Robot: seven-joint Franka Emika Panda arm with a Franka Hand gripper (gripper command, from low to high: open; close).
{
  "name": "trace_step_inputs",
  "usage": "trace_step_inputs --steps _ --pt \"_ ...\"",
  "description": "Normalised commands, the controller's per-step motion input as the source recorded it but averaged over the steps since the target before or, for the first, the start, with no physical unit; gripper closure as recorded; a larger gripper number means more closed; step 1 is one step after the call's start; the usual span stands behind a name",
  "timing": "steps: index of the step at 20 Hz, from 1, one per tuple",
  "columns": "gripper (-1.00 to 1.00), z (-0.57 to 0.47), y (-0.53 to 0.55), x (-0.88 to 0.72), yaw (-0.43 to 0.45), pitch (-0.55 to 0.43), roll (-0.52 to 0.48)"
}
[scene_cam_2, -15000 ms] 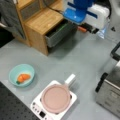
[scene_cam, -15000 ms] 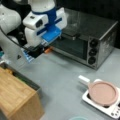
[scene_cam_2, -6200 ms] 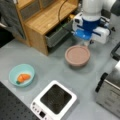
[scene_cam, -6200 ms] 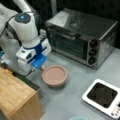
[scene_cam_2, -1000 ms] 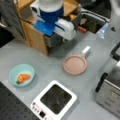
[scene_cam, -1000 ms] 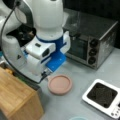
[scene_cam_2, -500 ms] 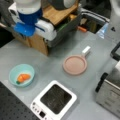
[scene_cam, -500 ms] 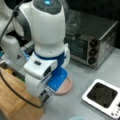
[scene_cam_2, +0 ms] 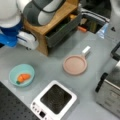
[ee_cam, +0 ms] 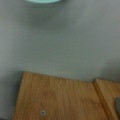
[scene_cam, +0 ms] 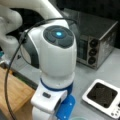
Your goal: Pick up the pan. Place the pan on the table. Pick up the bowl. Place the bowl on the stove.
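While the arm's white bulk fills much of both front views, the grey table (scene_cam_2: 50,67) spreads beneath everything. A silver toaster oven (scene_cam: 100,42) stands at the back, a wooden box (scene_cam_2: 50,25) near the arm. The stove (scene_cam_2: 55,101) sits bare. On the table lies the pan (scene_cam_2: 74,65), its white handle pointing up-right toward the box's far end. The bowl (scene_cam_2: 21,74), holding something orange, rests just below the gripper (scene_cam_2: 26,41); whether its jaws are open cannot be told.

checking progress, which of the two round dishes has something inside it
The teal bowl, at a front view's left on the table; it holds an orange carrot-like item. The pinkish-brown pan, with its white handle, is empty.
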Motion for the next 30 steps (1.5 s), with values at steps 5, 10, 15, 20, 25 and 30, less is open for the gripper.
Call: trace_step_inputs --steps 5,10,15,20,25,30 --pt "-1.00 -0.22 -0.27 0.55 -0.008 0.115 0.032" --pt "-1.00 -0.22 -0.22 0.48 -0.030 0.095 0.067" --pt "-1.00 -0.09 -0.16 0.36 -0.037 0.084 0.092" --pt "-1.00 -0.23 -0.18 0.30 -0.045 0.035 0.125" --pt "-1.00 -0.18 -0.18 0.22 -0.016 0.003 0.154" --pt "-1.00 -0.03 -0.17 0.18 0.016 0.012 0.170"
